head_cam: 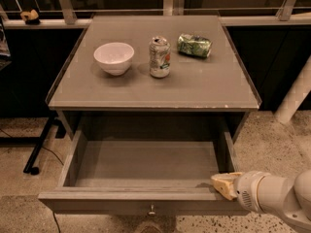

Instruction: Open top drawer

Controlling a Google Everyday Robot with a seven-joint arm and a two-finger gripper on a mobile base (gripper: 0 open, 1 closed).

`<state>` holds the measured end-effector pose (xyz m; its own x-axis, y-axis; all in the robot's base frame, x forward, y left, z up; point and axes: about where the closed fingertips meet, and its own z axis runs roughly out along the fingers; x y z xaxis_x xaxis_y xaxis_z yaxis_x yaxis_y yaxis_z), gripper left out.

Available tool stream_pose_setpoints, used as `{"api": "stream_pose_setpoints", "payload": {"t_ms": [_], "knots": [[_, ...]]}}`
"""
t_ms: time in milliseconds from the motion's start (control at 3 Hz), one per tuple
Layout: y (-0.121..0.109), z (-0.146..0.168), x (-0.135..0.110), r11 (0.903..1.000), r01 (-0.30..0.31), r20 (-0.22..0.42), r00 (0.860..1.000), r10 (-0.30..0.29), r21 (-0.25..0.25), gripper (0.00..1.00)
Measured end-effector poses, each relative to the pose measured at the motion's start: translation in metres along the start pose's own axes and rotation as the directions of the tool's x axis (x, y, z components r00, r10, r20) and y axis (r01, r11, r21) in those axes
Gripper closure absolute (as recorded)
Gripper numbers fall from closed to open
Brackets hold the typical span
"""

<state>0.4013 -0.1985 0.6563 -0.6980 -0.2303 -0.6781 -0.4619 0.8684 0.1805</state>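
Gripper low at the right, its yellowish tip resting on the upper edge of the top drawer near the front right corner. Whether it was spread or pinching that edge, I could not tell from this angle. The white arm came in from the lower right, below the level of the tabletop. That placement made sense to me: hooking the front edge near a corner gives a straight pull and skips the small round knob in the middle of the front.

The drawer itself stood far out from under the tabletop, its deep grey box bare inside, so I judged the opening as good as done.

Up top, a white bowl sat to the left and an upright drinks can just right of it. A crumpled green can lay on its side further back and to the right. All three were well away from the front edge, out of the arm's way.

Around it all was a speckled stone floor, with a dark stand leg at the left and a pale slanted post at the right. A rail with dark panes ran behind, and a small object sat on the ledge.
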Motion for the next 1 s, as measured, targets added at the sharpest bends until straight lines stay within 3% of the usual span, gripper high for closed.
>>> {"api": "stream_pose_setpoints", "payload": {"t_ms": [333, 1000], "knots": [[0.000, 0.000, 0.000, 1.0000, 0.000, 0.000, 1.000, 0.000, 0.000, 1.00], [0.007, -0.034, -0.030, 0.9987, 0.036, 0.099, 0.994, -0.040, 0.034, 1.00]]}}
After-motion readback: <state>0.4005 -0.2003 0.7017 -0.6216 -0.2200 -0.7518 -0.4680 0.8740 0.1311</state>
